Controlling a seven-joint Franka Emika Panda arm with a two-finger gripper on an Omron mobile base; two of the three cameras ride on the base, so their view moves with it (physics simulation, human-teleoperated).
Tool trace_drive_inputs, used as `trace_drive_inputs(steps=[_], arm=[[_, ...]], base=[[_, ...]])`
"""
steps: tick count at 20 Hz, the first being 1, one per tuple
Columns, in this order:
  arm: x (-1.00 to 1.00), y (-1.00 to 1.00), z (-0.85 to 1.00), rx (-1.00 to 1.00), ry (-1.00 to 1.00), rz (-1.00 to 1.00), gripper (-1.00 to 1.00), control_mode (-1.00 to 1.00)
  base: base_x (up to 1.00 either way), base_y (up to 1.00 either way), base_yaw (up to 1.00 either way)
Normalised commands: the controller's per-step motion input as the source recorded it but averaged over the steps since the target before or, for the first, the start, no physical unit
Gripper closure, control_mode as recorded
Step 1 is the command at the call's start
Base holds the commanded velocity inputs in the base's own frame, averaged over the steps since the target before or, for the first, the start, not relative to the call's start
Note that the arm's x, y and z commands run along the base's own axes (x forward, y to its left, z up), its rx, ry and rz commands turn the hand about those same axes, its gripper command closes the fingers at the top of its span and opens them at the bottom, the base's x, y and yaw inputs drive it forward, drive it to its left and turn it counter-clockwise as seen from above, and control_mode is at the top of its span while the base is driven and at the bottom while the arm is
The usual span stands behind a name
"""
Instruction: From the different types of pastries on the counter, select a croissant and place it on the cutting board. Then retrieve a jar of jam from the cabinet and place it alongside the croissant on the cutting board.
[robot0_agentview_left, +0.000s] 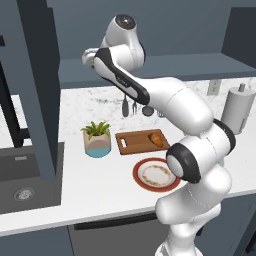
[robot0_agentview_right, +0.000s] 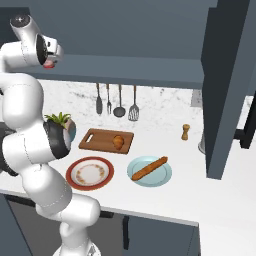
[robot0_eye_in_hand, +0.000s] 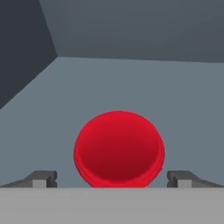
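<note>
The red jar of jam stands on the shelf of the dark grey-blue cabinet, and a sliver of it peeks out under the hand. My gripper is open around it, with a finger tip on each side and a small gap to the jar. The hand reaches in at the shelf's left end. Down on the white counter, the golden-brown croissant lies on the wooden cutting board. A long orange-brown stick pastry lies on a pale blue plate.
A round red-rimmed plate sits in front of the board and a potted plant to its left. Utensils hang on the back wall. A paper towel roll, a small grinder and a sink flank the area.
</note>
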Motion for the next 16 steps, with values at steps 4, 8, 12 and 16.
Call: trace_drive_inputs(steps=[4,8,12,16], arm=[[0.16,0.0,0.0,0.0,0.0,0.0,-1.0,-1.0],[0.16,0.0,0.0,0.0,0.0,0.0,-1.0,-1.0],[0.01,0.0,0.0,0.0,0.0,0.0,-1.0,-1.0],[0.0,0.0,0.0,0.0,0.0,0.0,-1.0,-1.0]], base=[[0.0,0.0,0.0],[0.0,0.0,0.0],[0.0,0.0,0.0],[0.0,0.0,0.0]])
